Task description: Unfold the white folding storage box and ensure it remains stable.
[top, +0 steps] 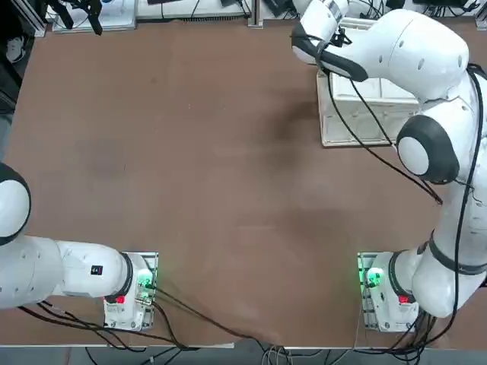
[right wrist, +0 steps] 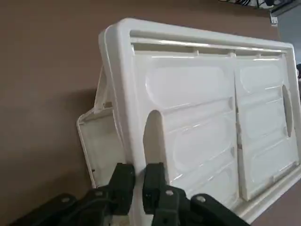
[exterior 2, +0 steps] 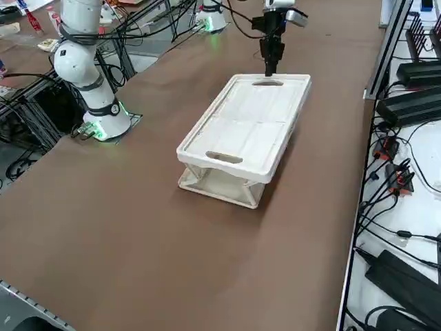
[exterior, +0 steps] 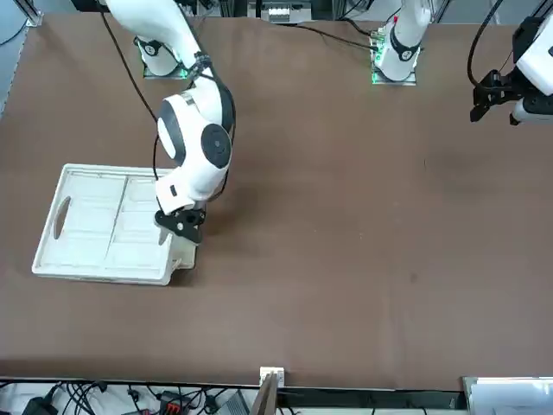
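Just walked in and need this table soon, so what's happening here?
The right arm's end effector is shut on the rim of the white folding storage box, at one short end by the handle cut-out. The rim is lifted off the base, with the walls partly raised, so the box is only part-way unfolded.

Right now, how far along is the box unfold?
Partly done: the white folding storage box has its rim raised off the base, with the walls only part open below. In hand: the right gripper is shut on the rim at one short end, by the handle cut-out. Left: raise the rim fully, get the walls upright, check it stands stable.
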